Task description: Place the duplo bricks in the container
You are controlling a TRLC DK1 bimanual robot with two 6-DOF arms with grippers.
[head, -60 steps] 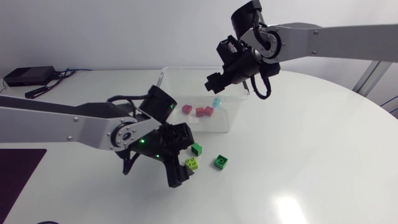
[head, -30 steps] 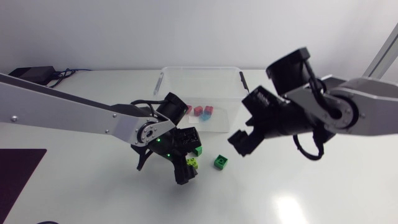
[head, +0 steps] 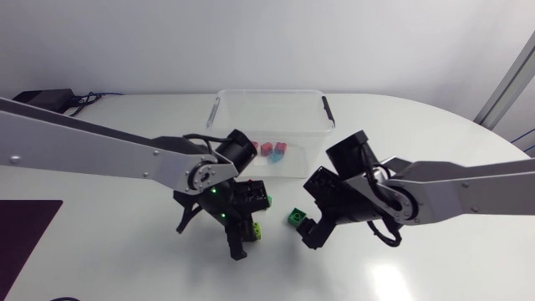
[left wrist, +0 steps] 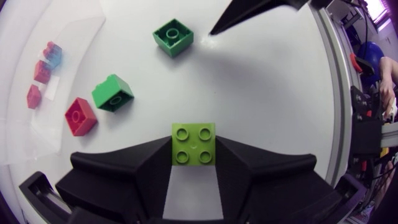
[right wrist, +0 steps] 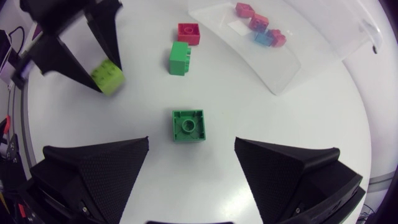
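Note:
My left gripper (left wrist: 194, 148) is shut on a lime green brick (left wrist: 194, 143), both fingers pressed against its sides; the head view shows the left gripper (head: 249, 226) with the lime brick (head: 257, 227) low over the table. A dark green brick (right wrist: 188, 126) lies on the table just ahead of my right gripper (right wrist: 191, 144), whose fingers stand wide open to either side. In the head view the dark green brick (head: 295, 217) sits right beside the right gripper (head: 309, 219). The clear container (head: 311, 99) stands behind, holding pink and blue bricks (head: 269, 150).
A medium green brick (left wrist: 112, 93) and a red brick (left wrist: 80, 116) lie on the table between the lime brick and the container wall (left wrist: 74, 25). A fingertip of my right arm (left wrist: 249, 12) shows beyond the dark green brick (left wrist: 173, 37).
My right arm swung from above the container down to the table beside the dark green brick, opening wide. My left gripper closed on the lime brick.

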